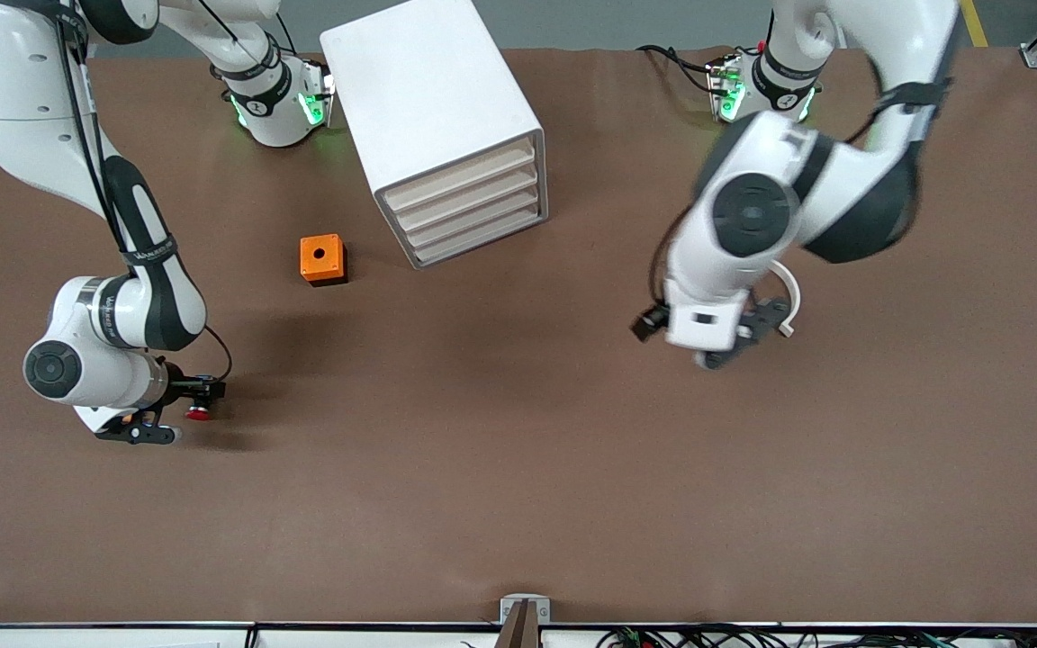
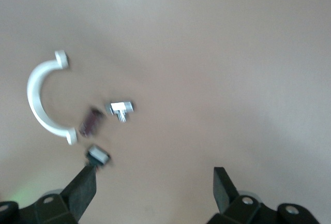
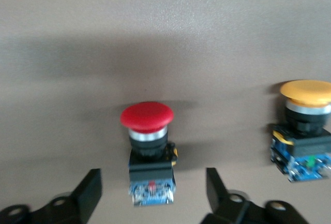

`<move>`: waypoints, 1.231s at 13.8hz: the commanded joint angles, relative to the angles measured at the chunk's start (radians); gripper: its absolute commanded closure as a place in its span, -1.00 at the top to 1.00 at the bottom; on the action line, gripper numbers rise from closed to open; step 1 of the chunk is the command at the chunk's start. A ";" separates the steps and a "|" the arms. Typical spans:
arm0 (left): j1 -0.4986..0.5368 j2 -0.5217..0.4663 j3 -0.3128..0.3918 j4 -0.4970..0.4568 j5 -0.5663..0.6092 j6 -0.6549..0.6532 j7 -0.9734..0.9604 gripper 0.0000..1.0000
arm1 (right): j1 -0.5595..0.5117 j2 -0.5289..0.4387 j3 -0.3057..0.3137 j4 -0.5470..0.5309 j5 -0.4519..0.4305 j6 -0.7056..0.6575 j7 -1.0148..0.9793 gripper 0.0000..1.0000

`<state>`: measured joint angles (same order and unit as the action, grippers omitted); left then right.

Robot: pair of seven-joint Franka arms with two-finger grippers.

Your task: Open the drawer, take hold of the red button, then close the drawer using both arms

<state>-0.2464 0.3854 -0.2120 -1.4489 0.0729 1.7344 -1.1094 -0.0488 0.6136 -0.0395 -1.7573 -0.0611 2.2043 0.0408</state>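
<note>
We see the right pincer (image 3: 150, 190) spread wide and holding nothing — its two black fingers (image 3: 88, 193) stand to either side of the red button (image 3: 148, 151), with clear gaps between each finger and the button's black-and-blue body. The button lies on the brown worktop (image 1: 518, 468) toward the right arm's end, and a like button with a yellow-orange cap (image 3: 305, 131) lies just beside it, outside the fingers. In the front view the red button (image 1: 198, 413) shows as a red spot at the tip of the right pincer (image 1: 178, 416). The right arm (image 1: 113, 297) reaches from its base well toward the front camera, its wrist bent low over the worktop.

The left pincer (image 2: 155, 190) is also spread and empty, hanging over the worktop. Under it, in its wrist view, lie a white curved clamp piece (image 2: 40, 100), a small silver T-shaped part (image 2: 121, 109) and two other small parts that we cannot make out. The left arm (image 1: 780, 207) is folded at the elbow and hangs over the worktop toward its own end, its pincer (image 1: 734, 346) pointing down.

The white cabinet (image 1: 433, 108) stands between the two bases, and all four cream fronts sit flush — the drawer (image 1: 469, 200), second from the top, is shut. An orange box with a hole (image 1: 322, 258) sits beside the cabinet, toward the right arm's end.
</note>
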 commanded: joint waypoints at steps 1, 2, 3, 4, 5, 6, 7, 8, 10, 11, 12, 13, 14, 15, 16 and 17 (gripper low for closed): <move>0.131 -0.061 -0.012 0.010 0.019 -0.019 0.133 1.00 | 0.001 -0.119 0.010 0.002 -0.017 -0.147 0.031 1.00; 0.189 -0.092 -0.013 0.009 0.013 -0.021 0.237 1.00 | 0.001 -0.167 0.016 0.002 -0.014 -0.196 0.033 1.00; 0.238 -0.114 -0.013 0.005 0.007 -0.024 0.332 1.00 | 0.007 -0.205 0.017 0.002 -0.013 -0.239 0.033 1.00; 0.286 -0.137 -0.013 0.002 0.005 -0.032 0.414 1.00 | 0.018 -0.242 0.017 0.002 -0.011 -0.282 0.033 1.00; 0.326 -0.160 -0.015 -0.001 0.004 -0.073 0.492 1.00 | 0.021 -0.280 0.017 0.002 -0.009 -0.314 0.033 1.00; 0.358 -0.174 -0.015 -0.002 0.004 -0.108 0.569 1.00 | 0.020 -0.317 0.017 0.002 -0.008 -0.351 0.031 1.00; 0.381 -0.195 -0.013 -0.005 0.004 -0.128 0.620 1.00 | 0.018 -0.357 0.017 0.002 -0.006 -0.376 0.025 1.00; 0.412 -0.212 -0.015 -0.005 0.004 -0.142 0.660 1.00 | 0.018 -0.397 0.017 0.002 -0.006 -0.391 0.022 1.00; 0.461 -0.252 -0.020 -0.008 -0.004 -0.160 0.753 1.00 | 0.023 -0.472 0.018 0.016 -0.005 -0.455 0.021 1.00; 0.473 -0.279 -0.020 -0.030 -0.005 -0.162 0.796 1.00 | 0.024 -0.492 0.020 0.044 -0.003 -0.519 0.021 1.00; 0.484 -0.304 -0.020 -0.047 -0.014 -0.162 0.822 1.00 | 0.024 -0.495 0.023 0.079 0.001 -0.576 0.021 1.00; 0.490 -0.328 -0.020 -0.063 -0.028 -0.162 0.845 1.00 | 0.026 -0.496 0.029 0.126 0.001 -0.633 0.021 1.00; 0.490 -0.357 -0.018 -0.083 -0.041 -0.157 0.859 1.00 | 0.030 -0.496 0.029 0.162 0.009 -0.670 0.021 1.00; 0.490 -0.382 -0.018 -0.102 -0.044 -0.151 0.861 1.00 | 0.032 -0.496 0.027 0.198 0.026 -0.702 0.021 1.00; 0.490 -0.407 -0.020 -0.120 -0.045 -0.151 0.862 1.00 | 0.030 -0.496 0.027 0.226 0.036 -0.724 0.019 1.00; 0.490 -0.437 -0.021 -0.151 -0.048 -0.150 0.872 1.00 | 0.029 -0.496 0.027 0.254 0.038 -0.739 0.016 1.00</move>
<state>0.2264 0.0348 -0.2191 -1.5096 0.0431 1.5710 -0.2674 -0.0201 0.1010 -0.0115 -1.5734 -0.0444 1.5087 0.0517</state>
